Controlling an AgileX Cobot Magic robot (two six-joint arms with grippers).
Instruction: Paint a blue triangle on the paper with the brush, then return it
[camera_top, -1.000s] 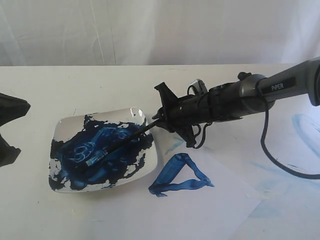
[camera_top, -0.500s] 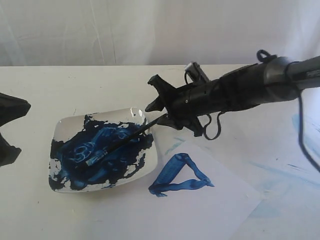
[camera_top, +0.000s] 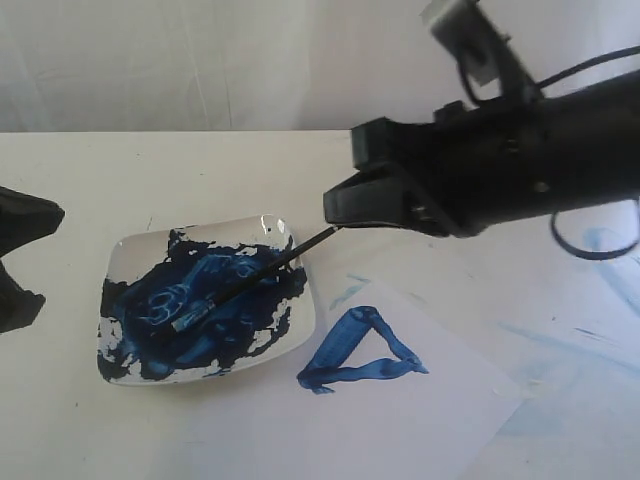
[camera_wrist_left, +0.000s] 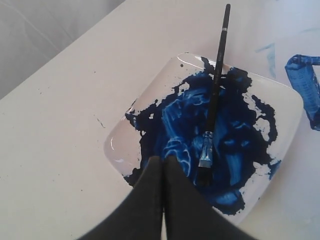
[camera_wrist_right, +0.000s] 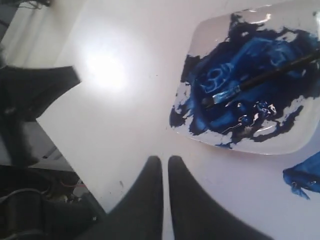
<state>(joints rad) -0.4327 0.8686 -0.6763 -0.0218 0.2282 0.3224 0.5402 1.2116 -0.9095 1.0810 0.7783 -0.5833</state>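
Currently: brush (camera_top: 255, 278) lies slantwise in dish (camera_top: 130, 243), handle end pointing at right end effector (camera_top: 335, 205) — closed, empty, raised high above it.

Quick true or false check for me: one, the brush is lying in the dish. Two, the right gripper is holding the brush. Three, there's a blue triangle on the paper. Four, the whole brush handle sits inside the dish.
1. The brush lies in the dish. True.
2. The right gripper holds the brush. False: its jaws are together with nothing between them, and the brush lies free.
3. A blue triangle is painted on the paper. True.
4. The whole handle sits inside the dish. False: the bristle end rests in the dish, but the handle's far end sticks out past the rim.
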